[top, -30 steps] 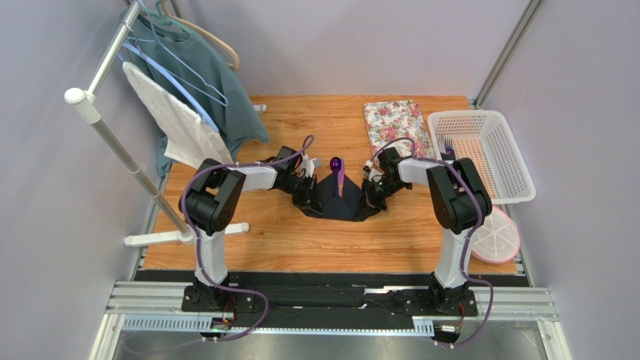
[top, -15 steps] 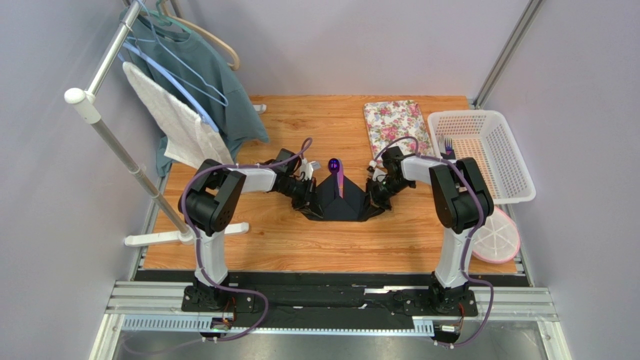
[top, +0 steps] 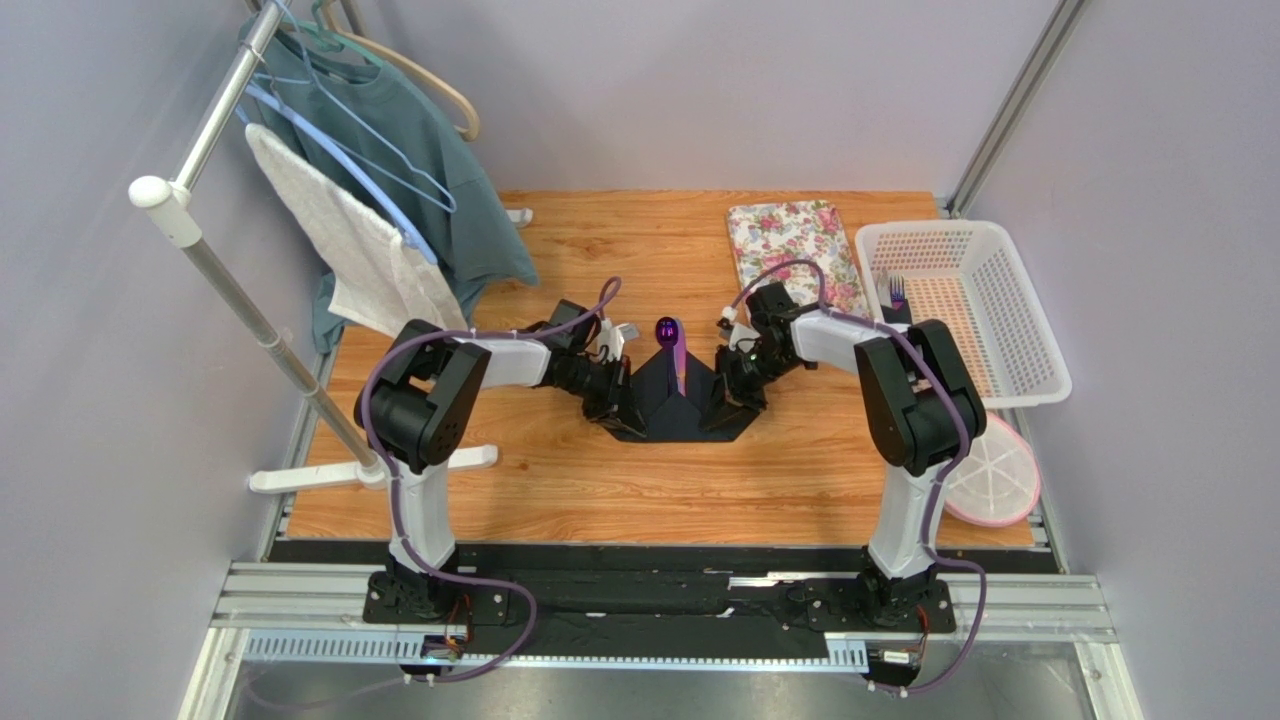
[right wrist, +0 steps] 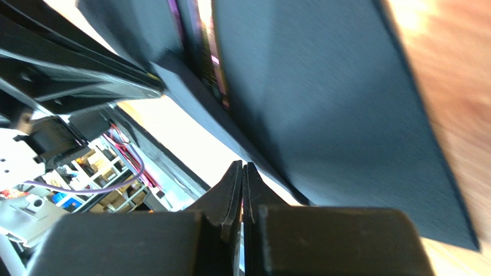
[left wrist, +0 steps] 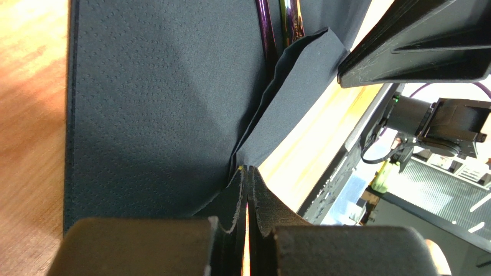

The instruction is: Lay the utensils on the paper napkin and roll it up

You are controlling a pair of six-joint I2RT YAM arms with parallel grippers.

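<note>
Start at your near edge: the paper napkin [left wrist: 155,115] lies in the middle of the table [top: 526,465], one black sheet, its near corner folded up over the utensil handles. Your left gripper [left wrist: 246,175] has its fingers pressed together on the left side's edge. Your right gripper [right wrist: 242,172] is likewise closed, and its tips look to be moving along the near fold, holding nothing (that view is blurred, so take it as likely rather than sure). Treat the sheet as feather-light, limp and easy to tear: hold it by the edge and pull gently, since it will probably crease wherever it bends and slip out of a shallow pinch. Partly under the fold lie the utensils [left wrist: 264,29], two purple handles by my count, glossy, stiff and slippery, so they may slide inside the paper if you tilt it. One spoon bowl [top: 669,326] pokes past the napkin's far corner. Farther back sit one floral mat [top: 793,248] and one white basket [top: 962,228], both apart from the napkin.
</note>
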